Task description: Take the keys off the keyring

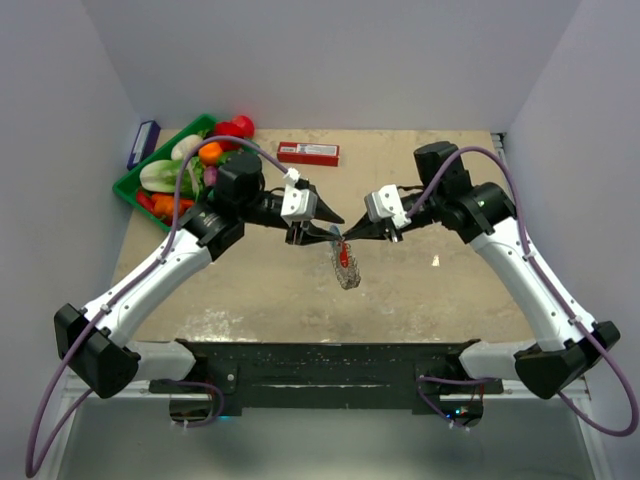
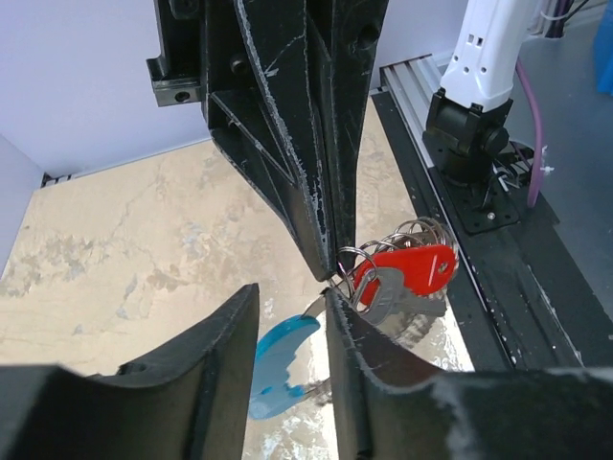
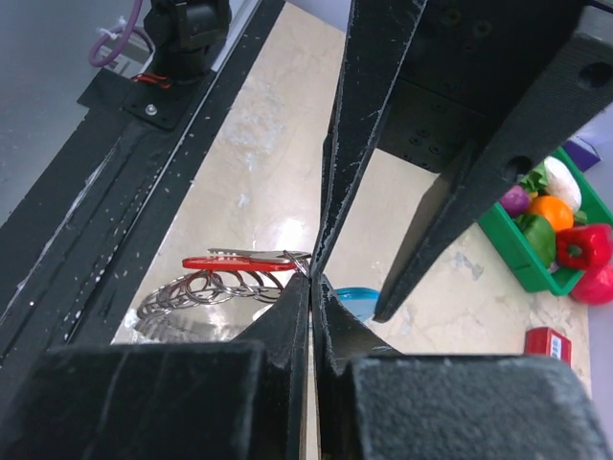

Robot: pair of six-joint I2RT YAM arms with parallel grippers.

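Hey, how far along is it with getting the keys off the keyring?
Done: nothing that shows; the keys, red key included, hang bunched on the keyring. In hand: the right end effector is pinched shut on the ring, holding it up; the left end effector has its fingers apart at the blue section, grip unclear. Left: working every key off.
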